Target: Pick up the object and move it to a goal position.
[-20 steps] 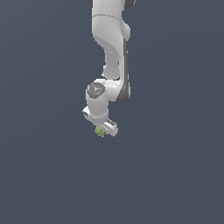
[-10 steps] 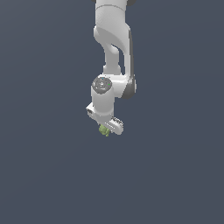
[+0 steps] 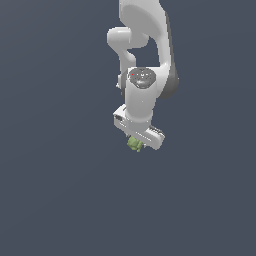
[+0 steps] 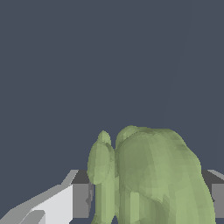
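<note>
— So where is the object (image 3: 134,144) right now?
— Tucked under the white end effector (image 3: 136,145), pinched between its fingers, with plain dark grey all around it in the exterior view.
— And the wrist view?
— It fills much of that picture — a knobbly olive-green lump (image 4: 148,179) with a grey pad (image 4: 81,200) touching one flank and another grey pad (image 4: 217,199) showing at the other.
— The arm (image 3: 145,60)?
— Hanging from above, wrist pointing down.
</note>
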